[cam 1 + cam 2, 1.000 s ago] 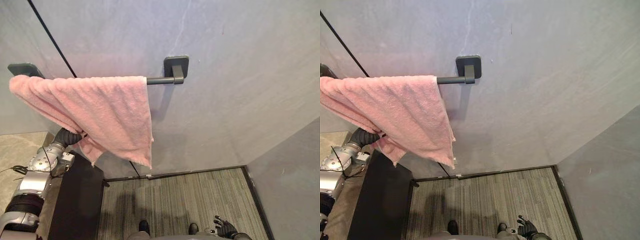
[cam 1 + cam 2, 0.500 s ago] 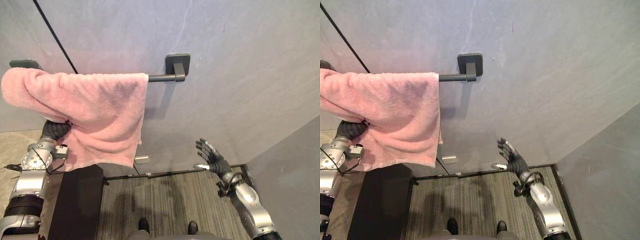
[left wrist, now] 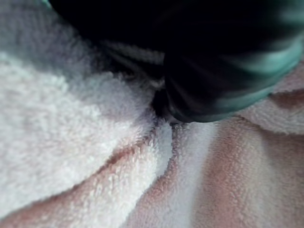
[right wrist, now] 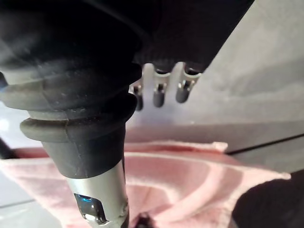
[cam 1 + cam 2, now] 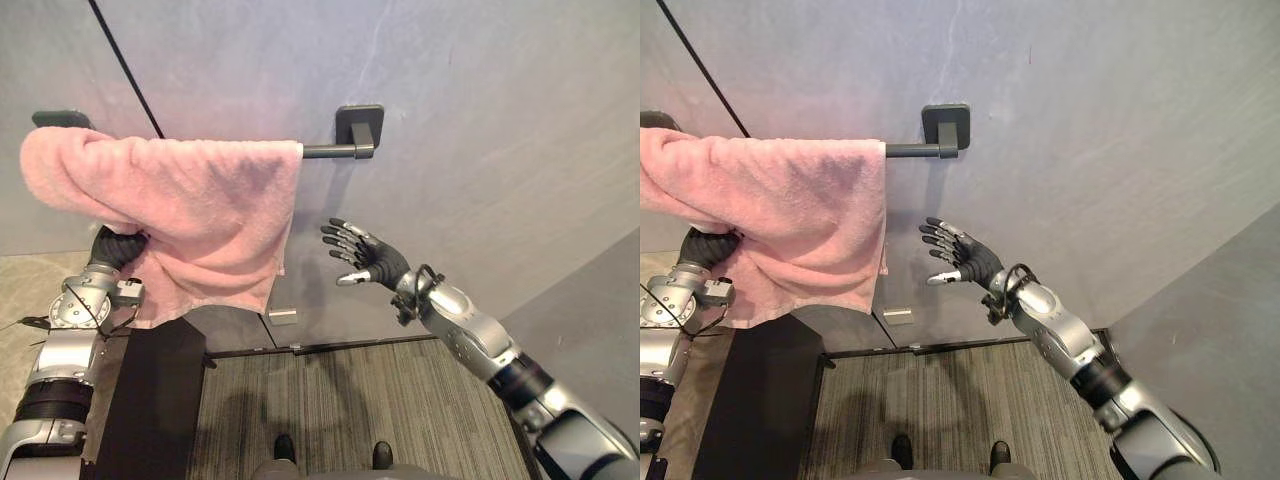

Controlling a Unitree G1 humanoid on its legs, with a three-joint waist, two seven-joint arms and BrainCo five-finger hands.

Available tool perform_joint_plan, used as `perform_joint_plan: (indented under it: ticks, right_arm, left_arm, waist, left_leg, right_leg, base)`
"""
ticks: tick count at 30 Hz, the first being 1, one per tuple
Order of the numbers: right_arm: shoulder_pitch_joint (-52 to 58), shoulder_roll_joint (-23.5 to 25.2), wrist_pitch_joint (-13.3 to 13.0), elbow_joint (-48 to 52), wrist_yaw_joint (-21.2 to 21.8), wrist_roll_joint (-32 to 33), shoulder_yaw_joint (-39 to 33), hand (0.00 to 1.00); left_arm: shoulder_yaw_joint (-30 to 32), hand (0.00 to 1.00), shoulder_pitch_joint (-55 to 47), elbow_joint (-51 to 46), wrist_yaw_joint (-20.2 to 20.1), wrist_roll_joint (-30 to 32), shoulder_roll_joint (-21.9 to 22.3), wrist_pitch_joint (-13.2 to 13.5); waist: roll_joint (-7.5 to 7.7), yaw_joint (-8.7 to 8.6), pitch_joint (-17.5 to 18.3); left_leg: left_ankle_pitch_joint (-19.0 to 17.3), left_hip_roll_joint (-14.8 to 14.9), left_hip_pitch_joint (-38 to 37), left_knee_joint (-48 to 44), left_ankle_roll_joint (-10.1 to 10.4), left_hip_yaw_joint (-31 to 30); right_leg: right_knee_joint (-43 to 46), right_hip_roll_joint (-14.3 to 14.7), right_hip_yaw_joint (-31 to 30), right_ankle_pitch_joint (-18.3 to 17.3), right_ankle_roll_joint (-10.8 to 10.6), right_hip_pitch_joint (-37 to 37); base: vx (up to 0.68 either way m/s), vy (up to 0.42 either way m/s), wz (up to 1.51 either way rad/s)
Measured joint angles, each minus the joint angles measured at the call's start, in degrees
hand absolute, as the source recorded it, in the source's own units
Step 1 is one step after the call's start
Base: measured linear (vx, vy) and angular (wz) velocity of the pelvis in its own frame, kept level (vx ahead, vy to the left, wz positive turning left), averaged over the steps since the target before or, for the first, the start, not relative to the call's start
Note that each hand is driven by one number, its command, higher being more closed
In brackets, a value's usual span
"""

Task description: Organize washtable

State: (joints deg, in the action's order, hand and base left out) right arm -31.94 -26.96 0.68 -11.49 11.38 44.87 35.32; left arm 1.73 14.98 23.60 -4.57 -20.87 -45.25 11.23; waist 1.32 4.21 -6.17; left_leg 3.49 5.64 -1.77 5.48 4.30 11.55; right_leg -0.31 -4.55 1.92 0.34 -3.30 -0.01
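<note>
Hanging over the rail (image 5: pixel 326 152), the towel (image 5: pixel 190 200) is covering its left part. It is bunching thick at the L bracket (image 5: pixel 60 118) and stopping short of the R bracket (image 5: pixel 358 128), w/ a short stretch of rail showing between. L hand (image 5: pixel 118 246) is reaching up under the towel's lower left, its dark cover touching the cloth and its fingers buried in the folds, gripping it. In the L wrist view the terry cloth is pressing right against the cover. The bottom hem is hanging uneven, lower on the left, near the top of the black cabinet (image 5: pixel 150 400). The towel's right edge is dropping from the rail, its corner ending above a small metal plate (image 5: pixel 283 316) on the wall (image 5: pixel 480 120). R hand (image 5: pixel 372 262) is hovering right of that edge, near but apart from it, below the exposed rail, w/ fingers (image 5: pixel 340 240) straight and spread wide, holding nothing. Past the R hand, open wall is running to a corner at far right. Below, striped carpet (image 5: pixel 350 400) is lying open.
</note>
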Motion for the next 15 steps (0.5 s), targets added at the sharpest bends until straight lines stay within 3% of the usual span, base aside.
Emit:
perform_joint_plan:
  ticks: [7, 15]
  right_arm:
    - [-11.90, 10.54, 0.30, -15.14, -4.58, 0.04, 0.90, 0.00]
    - [-17.80, 21.97, -0.33, -21.99, -7.47, -1.66, 0.88, 0.00]
  left_arm:
    - [-1.39, 1.00, 1.86, 0.04, 1.22, -2.15, 3.46, -0.18]
    - [-1.63, 1.00, 2.55, -1.24, 1.77, -2.73, 4.61, -0.17]
  waist:
    - [-0.19, 1.57, 0.00]
    - [-1.13, 3.02, -0.22]
  left_leg:
    - [1.09, 0.41, 1.37, -0.01, 0.25, -2.02]
    - [1.61, 0.42, 2.05, -0.01, 0.30, -3.35]
  right_leg:
    - [-0.15, 0.40, 1.80, 0.31, 0.38, -0.32]
    - [-0.17, 0.42, 3.01, 0.36, 0.46, -0.31]
  base:
    - [-0.03, -0.017, 0.13]
    - [-0.02, -0.004, 0.09]
